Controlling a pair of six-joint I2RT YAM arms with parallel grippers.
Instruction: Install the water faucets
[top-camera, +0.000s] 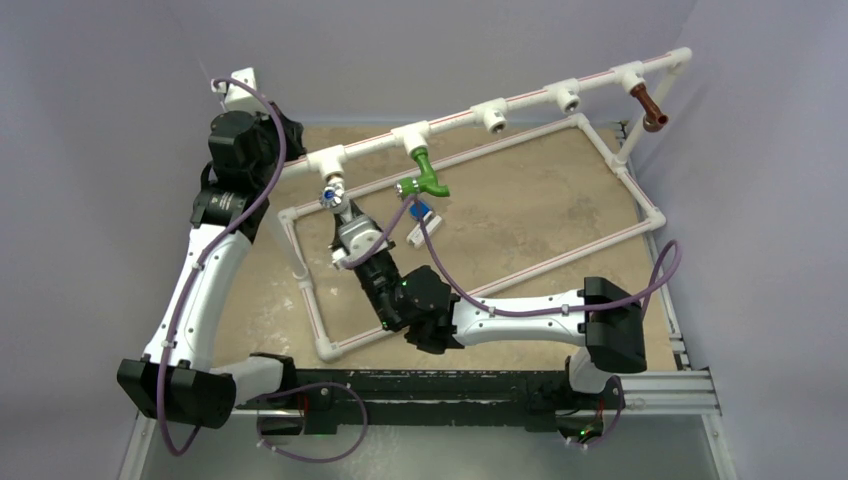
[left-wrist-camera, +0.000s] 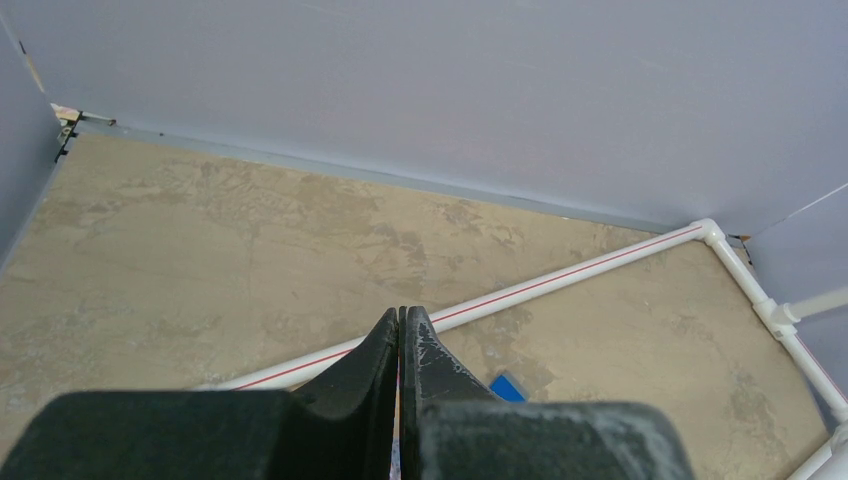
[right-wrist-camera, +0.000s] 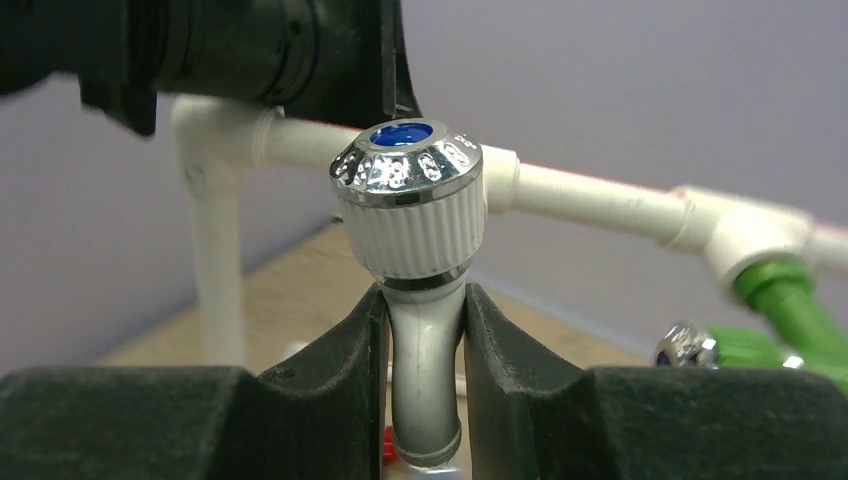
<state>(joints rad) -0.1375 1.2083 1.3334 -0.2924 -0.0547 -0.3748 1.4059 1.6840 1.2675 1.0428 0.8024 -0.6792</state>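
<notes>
The right gripper (right-wrist-camera: 425, 300) has its black matte jaws narrowly parted, pinching the smooth pale spout of the white faucet (right-wrist-camera: 408, 225). The faucet's long axis runs across the fingers. Its ribbed collar and chrome, blue-centred knob point upward in front of the far-left tee of the white pipe frame (top-camera: 520, 100). To the right, the green faucet (top-camera: 428, 172) hangs from the next tee and the brown faucet (top-camera: 650, 108) from the end one. The left gripper (left-wrist-camera: 400, 320) is pressed together, empty.
</notes>
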